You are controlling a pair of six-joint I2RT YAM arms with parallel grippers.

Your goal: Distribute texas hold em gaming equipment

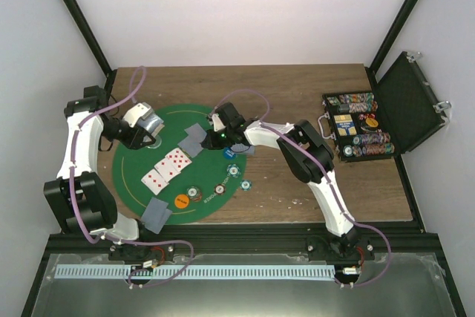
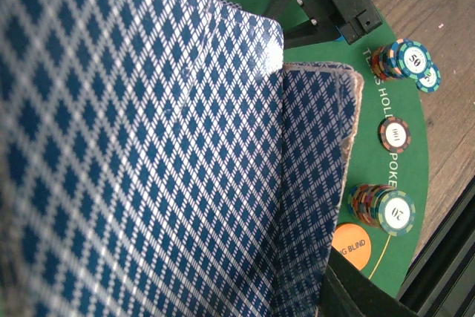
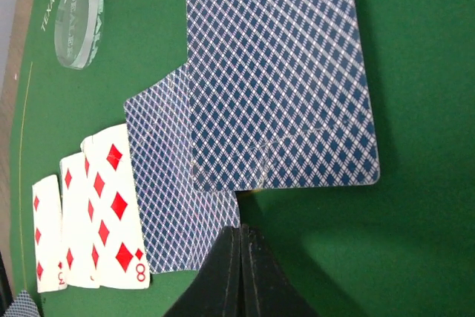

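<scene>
My left gripper (image 1: pixel 142 127) hovers over the left of the green mat (image 1: pixel 133 183), shut on a deck of blue-backed cards (image 2: pixel 148 154) that fills its wrist view. My right gripper (image 3: pixel 243 234) is shut with nothing between its fingers, just off the near edge of two overlapping face-down cards (image 3: pixel 282 72). One of these two cards lies beside a fan of face-up red diamond cards (image 3: pixel 104 213). From above, the fan (image 1: pixel 167 168) sits mid-mat, and a face-down pair (image 1: pixel 157 214) lies at the mat's front. An orange chip (image 1: pixel 182 200), chip stacks (image 1: pixel 195 194) and single chips (image 1: pixel 220 189) lie nearby.
A black hard case (image 1: pixel 415 102) stands open at the right, its tray full of chips (image 1: pixel 360 135). A clear dealer button (image 3: pixel 82 24) rests on the mat beyond the cards. The right arm's elbow (image 1: pixel 308 150) rises over the table's right middle.
</scene>
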